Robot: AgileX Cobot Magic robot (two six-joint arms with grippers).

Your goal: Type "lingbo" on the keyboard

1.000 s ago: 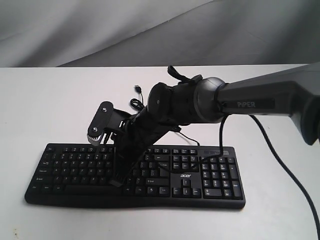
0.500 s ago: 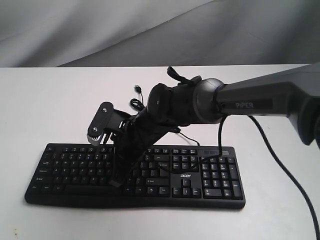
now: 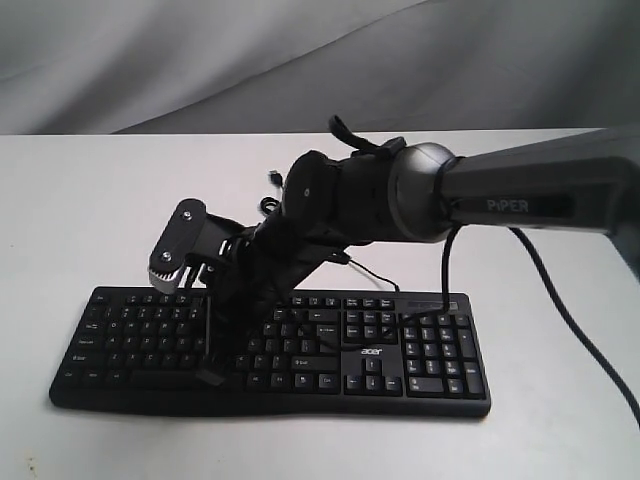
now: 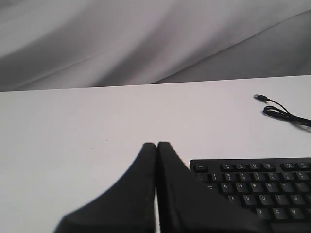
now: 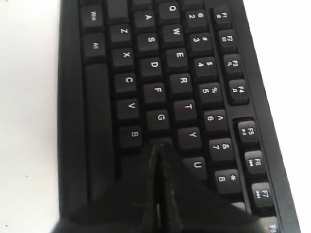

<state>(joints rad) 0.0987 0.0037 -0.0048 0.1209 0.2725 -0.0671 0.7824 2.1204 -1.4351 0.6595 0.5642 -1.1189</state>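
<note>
The black keyboard (image 3: pixel 371 352) lies along the front of the white table (image 3: pixel 90 200), and its thin USB cable (image 3: pixel 274 178) trails behind it. My right arm reaches across from the right. The right gripper (image 3: pixel 210 376) is shut and points down at the left-middle keys near the front edge. In the right wrist view, the right gripper (image 5: pixel 156 145) is shut over the keyboard (image 5: pixel 155 63), covering the spot beside G, B and Y. The left gripper (image 4: pixel 156 144) is shut and holds nothing. It hovers over bare table beside the Esc corner of the keyboard (image 4: pixel 257 187). The exterior view does not show the left gripper.
A grey cloth backdrop (image 3: pixel 200 60) hangs behind the table. A black arm cable (image 3: pixel 560 310) loops down on the right, past the number pad. The coiled USB cable (image 4: pixel 282 112) lies on the table behind the keyboard.
My right gripper has swung left and towards the keyboard's front edge, with its tip higher over the keys. It stays shut.
</note>
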